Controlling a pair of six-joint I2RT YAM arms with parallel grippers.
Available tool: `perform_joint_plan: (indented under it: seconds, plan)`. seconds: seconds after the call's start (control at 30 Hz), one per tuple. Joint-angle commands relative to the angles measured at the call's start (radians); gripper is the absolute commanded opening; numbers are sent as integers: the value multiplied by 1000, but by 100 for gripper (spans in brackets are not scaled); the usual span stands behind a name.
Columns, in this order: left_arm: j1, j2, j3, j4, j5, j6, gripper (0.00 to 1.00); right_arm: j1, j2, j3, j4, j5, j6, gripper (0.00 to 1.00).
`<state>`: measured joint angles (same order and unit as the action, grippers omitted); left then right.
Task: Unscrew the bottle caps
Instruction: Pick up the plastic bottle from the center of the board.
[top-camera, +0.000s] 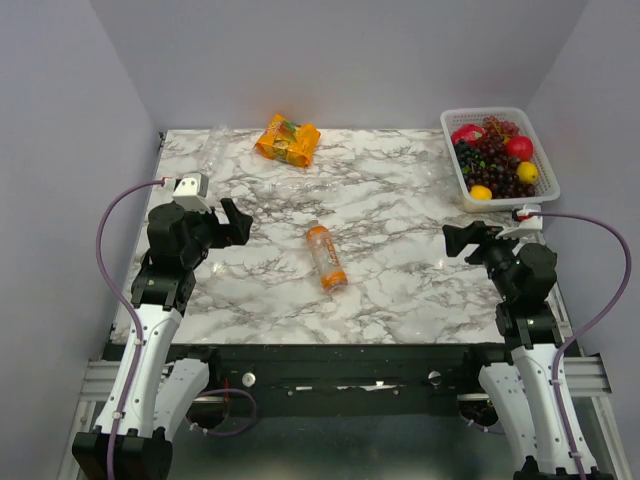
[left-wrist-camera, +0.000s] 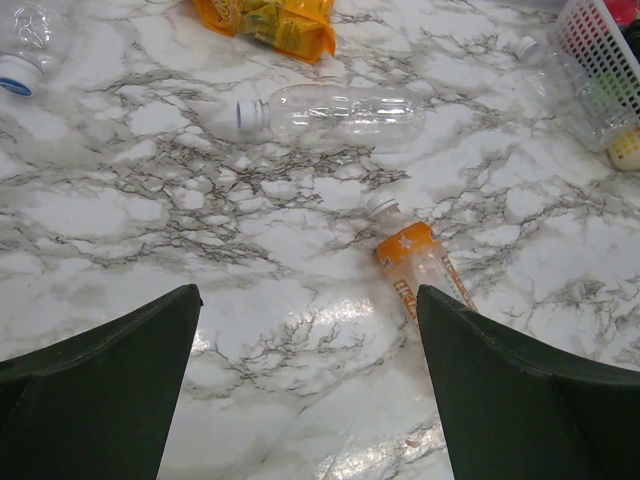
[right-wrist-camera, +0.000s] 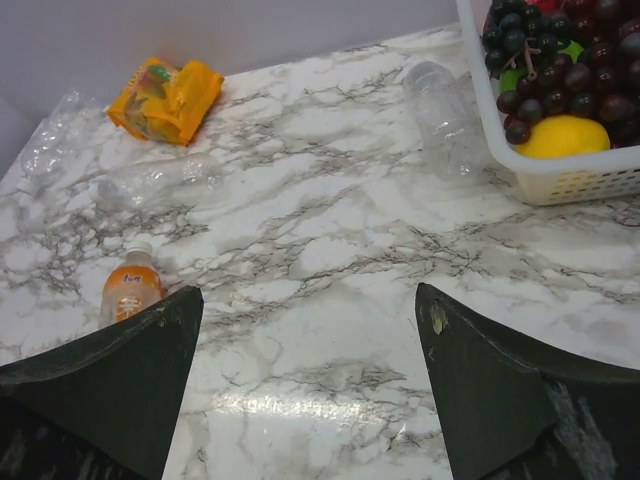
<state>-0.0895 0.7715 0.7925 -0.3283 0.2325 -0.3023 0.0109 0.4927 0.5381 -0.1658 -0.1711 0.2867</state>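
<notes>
The left arm (top-camera: 165, 275) stands at the counter's (top-camera: 400, 290) 9 o'clock side and the right arm (top-camera: 525, 275) at 3 o'clock. Each has its jaws spread wide apart with nothing between them.

The orange bottle (top-camera: 326, 257) lies on its side near the counter's middle, well apart from both arms. Its white cap (left-wrist-camera: 381, 206) is on and points toward 12 o'clock. The first clear bottle (left-wrist-camera: 340, 112) lies flat beyond it toward 12 o'clock, with its white cap (left-wrist-camera: 249, 115) in place. The second clear bottle (left-wrist-camera: 25, 35) lies in the 10 o'clock corner, its own blue cap (left-wrist-camera: 15, 75) also on. The third clear bottle (right-wrist-camera: 445, 115) lies just beside the white fruit basket (right-wrist-camera: 590, 182) at 2 o'clock and carries a pale cap (left-wrist-camera: 525, 45). An orange snack packet (top-camera: 288, 139) rests near the far edge at 12 o'clock.
</notes>
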Motion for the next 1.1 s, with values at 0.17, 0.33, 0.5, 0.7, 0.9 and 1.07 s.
perform_joint_plan:
  seconds: [0.17,0.33,0.5,0.7,0.9,1.07]
  plan:
    - [-6,-5,19,-21,-61,-6,99,-5,15,-4,15,-31,-6,95]
    - [-7,21,17,-15,-61,-1,99,-5,6,-4,11,-1,9,95]
    - [-73,54,48,-34,-131,14,99,-5,29,10,11,-27,20,95]
    - [-280,138,109,-90,-304,-20,99,-5,69,14,11,-36,29,94]
    - [-458,199,44,-51,-360,-199,99,-5,72,14,8,-45,26,94]
    - [-552,285,-100,164,-285,-427,99,-5,46,10,-1,-44,23,94]
